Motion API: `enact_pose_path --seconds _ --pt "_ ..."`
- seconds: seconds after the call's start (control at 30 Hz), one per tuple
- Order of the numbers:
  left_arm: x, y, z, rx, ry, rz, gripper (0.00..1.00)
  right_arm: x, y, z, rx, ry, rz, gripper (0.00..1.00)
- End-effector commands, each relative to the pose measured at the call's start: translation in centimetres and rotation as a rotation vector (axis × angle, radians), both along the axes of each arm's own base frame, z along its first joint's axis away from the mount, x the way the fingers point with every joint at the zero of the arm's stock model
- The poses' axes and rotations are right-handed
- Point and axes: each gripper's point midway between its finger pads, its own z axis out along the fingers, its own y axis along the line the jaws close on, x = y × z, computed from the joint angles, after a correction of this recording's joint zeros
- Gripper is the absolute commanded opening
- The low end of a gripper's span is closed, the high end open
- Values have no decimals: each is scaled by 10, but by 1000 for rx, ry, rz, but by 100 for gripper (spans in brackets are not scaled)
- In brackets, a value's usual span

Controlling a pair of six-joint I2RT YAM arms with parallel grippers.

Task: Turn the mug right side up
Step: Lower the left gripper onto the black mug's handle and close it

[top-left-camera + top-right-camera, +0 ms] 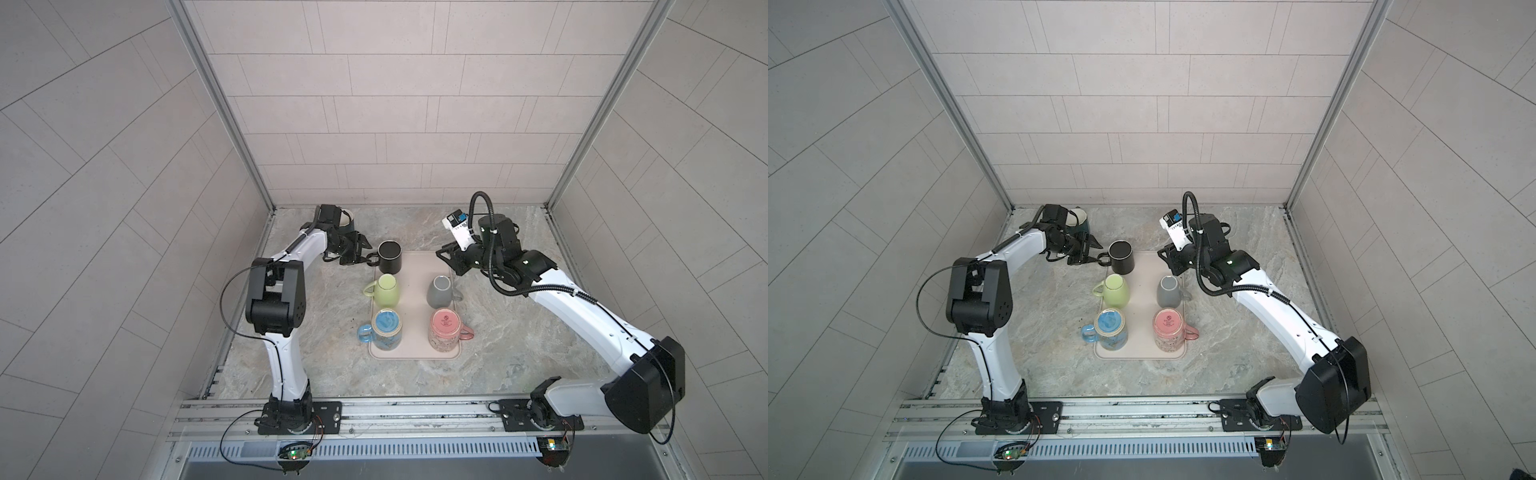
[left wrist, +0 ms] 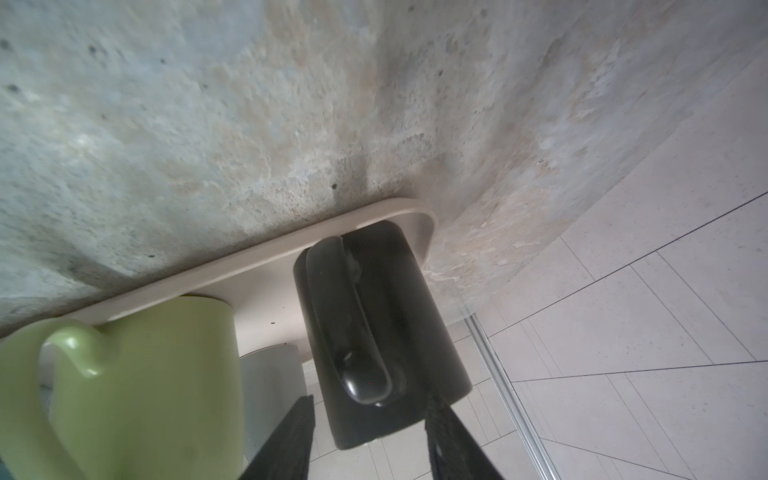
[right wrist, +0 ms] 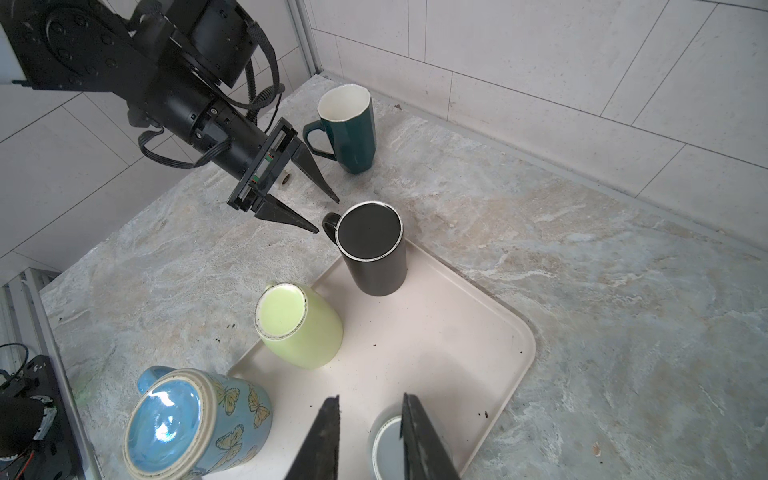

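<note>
A black mug (image 1: pixel 390 256) (image 1: pixel 1121 257) stands bottom up on the back left corner of a beige tray (image 1: pixel 415 266), its handle pointing left. My left gripper (image 1: pixel 368 254) (image 3: pixel 328 216) is level with that handle and open. Its jaws stand on either side of the handle (image 2: pixel 357 353) with gaps showing, so nothing is gripped. My right gripper (image 1: pixel 446 262) (image 3: pixel 370 398) hovers over the tray's back right, open and empty, above a grey mug (image 3: pixel 386 444).
On the tray, upside down, are a green mug (image 1: pixel 386 289), the grey mug (image 1: pixel 440 291), a blue butterfly mug (image 1: pixel 386 330) and a pink mug (image 1: pixel 445 330). A teal mug (image 3: pixel 349 129) stands upright on the marble counter behind my left gripper, near the back wall.
</note>
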Motion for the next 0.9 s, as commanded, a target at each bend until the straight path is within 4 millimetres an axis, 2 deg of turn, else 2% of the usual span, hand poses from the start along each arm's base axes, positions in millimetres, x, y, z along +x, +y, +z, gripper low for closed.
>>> enact_pose_path --seconds 0.0,0.43,0.87 --pt "10 -6 0 -11 7 18 51 4 1 9 25 -2 4 27" --pt "11 -14 -15 -32 71 -3 52 9 -1 2 32 26 0 27" --pt "-3 -16 -36 -38 134 -36 52 11 -2 0 36 35 -3 27"
